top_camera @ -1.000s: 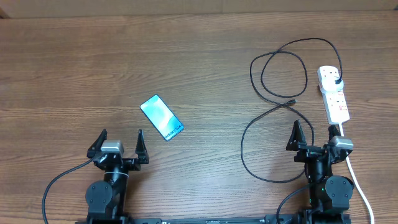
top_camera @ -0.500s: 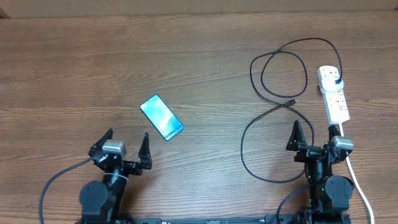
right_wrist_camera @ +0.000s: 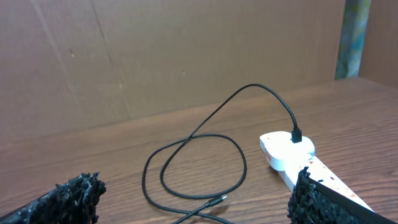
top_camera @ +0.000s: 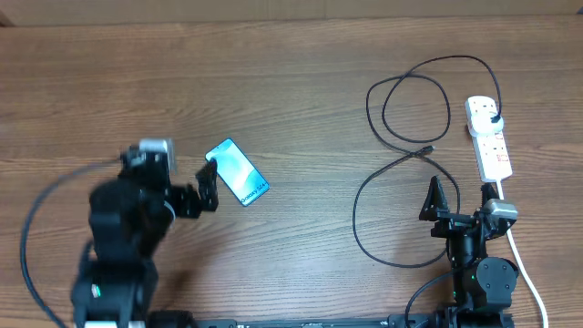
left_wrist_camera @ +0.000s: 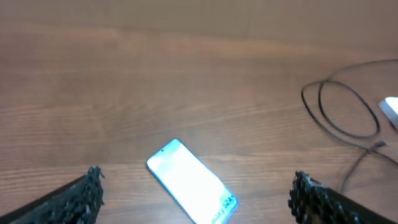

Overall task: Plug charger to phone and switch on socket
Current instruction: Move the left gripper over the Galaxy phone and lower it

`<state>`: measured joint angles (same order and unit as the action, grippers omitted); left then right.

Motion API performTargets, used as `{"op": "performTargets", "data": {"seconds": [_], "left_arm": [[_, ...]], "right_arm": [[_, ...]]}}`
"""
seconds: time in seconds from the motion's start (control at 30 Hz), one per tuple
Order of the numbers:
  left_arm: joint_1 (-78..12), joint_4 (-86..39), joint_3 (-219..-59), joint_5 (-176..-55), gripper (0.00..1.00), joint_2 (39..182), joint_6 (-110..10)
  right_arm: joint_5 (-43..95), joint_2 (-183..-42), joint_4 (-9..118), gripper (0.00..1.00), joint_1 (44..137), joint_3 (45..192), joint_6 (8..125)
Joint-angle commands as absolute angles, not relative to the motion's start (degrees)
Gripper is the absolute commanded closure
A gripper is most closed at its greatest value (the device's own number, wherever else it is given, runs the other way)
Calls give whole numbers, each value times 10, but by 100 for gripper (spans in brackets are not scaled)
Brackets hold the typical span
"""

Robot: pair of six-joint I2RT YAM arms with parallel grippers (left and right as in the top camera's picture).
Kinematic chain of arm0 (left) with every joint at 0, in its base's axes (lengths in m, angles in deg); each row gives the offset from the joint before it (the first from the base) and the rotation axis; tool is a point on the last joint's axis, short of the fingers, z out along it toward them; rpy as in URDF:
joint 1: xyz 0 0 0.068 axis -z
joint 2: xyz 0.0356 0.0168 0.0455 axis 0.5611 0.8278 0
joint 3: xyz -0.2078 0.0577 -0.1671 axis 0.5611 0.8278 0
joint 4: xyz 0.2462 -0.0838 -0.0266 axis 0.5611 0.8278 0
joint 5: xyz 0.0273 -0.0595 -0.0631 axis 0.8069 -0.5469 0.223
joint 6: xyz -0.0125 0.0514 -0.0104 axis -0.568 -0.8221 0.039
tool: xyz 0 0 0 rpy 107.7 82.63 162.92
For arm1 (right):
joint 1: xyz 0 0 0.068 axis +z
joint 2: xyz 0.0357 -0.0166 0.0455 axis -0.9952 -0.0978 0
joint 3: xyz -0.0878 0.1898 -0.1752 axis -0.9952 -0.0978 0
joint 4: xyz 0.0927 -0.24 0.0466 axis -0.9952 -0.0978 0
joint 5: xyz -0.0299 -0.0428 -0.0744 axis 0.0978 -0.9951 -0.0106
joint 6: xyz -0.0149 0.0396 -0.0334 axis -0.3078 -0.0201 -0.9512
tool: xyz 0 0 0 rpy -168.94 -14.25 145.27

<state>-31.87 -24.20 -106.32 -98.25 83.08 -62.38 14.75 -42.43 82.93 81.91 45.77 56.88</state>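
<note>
While the left fingers (left_wrist_camera: pixel 81 200) gape wide near the phone (left_wrist_camera: pixel 193 183), the right fingers (right_wrist_camera: pixel 74 194) stand equally spread, both holding nothing.

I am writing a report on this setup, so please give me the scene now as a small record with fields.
phone: flat on the table, screen up, no cable in it
charger: plug in the socket, connector tip free on the table, apart from the phone
socket: on the right side of the table; switch state cannot be told
left tool: open, near the phone, holding nothing
right tool: open, holding nothing, beside the cable loops
</note>
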Motion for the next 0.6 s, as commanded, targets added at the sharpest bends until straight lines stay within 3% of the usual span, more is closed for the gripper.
{"op": "performTargets", "data": {"seconds": [0.0,0.2,0.57], "left_arm": [[-318,-155,-1195,-1016,0,936,-591],[-299,15,-1378,-1050,0,1099,-592],[-298,42,-1398,-1170,0,1254,-553]], "right_arm": [[146,-418,831,0,821,452,564],[147,-418,831,0,821,451,564],[146,-418,831,0,821,451,564]]}}
